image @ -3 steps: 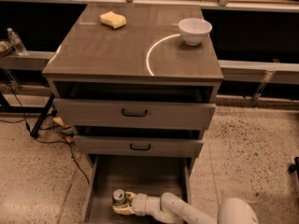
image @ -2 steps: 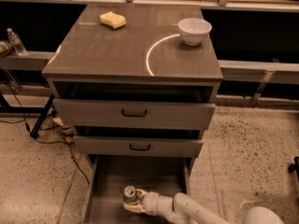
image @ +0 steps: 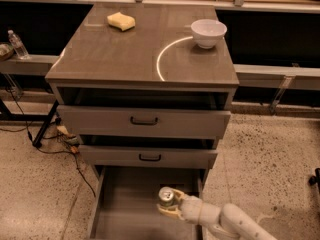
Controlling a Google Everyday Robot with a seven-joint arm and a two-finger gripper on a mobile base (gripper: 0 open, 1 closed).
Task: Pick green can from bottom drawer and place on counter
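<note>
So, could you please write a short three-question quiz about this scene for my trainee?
1. True or false: the robot's hand, raised above the deep grey bottom drawer, is closed on the small green aluminium can.
2. What stands on the glossy grey-brown counter, near its back right corner? A) round white bowl B) clear bottle C) green can
3. How many shallower grey drawers with black handles sit above the bottom one?
Key: 1 true; 2 A; 3 two.
</note>
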